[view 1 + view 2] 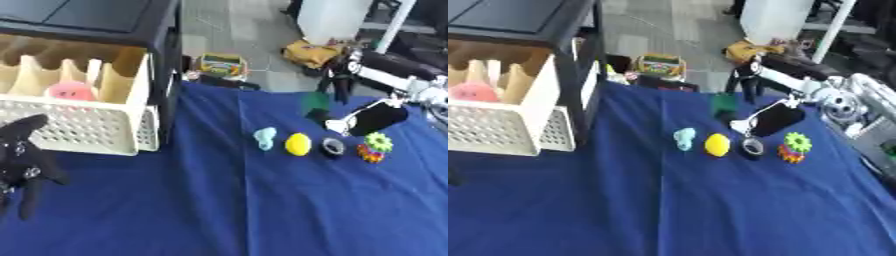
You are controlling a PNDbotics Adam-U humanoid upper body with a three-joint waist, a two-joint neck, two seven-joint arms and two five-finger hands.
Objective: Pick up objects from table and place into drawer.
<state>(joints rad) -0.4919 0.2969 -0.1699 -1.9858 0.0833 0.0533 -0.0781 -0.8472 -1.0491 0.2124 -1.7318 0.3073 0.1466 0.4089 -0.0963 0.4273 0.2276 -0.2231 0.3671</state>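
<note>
Left eye view: drawer (87,132) is pulled open at the left, white perforated front, cardboard dividers inside. One pink round thing (72,91) already sits in a compartment, so I'd call that one item done. Left on the bench (219,210), in a row: light blue piece (265,138), yellow egg-shaped piece (298,144), black-and-grey ring (333,147), then a green gear (379,141) touching an orange/multicolour gear (370,153). A dark green item (315,102) is held up in the right hand, shape unclear. Left hand (22,160) idles at the lower left, fingers spread and relaxed, holding nothing. Right hand (374,119) hangs just behind the ring and gears, well apart from the drawer; can't tell how its fingers are set.

Right eye view: same layout. Right hand (773,121) shows as a dark shape just above the ring (752,146), near the green gear (798,142); finger state unreadable here too. Left hand isn't visible in this view. Pink thing (474,92) confirmed inside the drawer.

Judgement: early stage, roughly one in, five or six to go.
</note>
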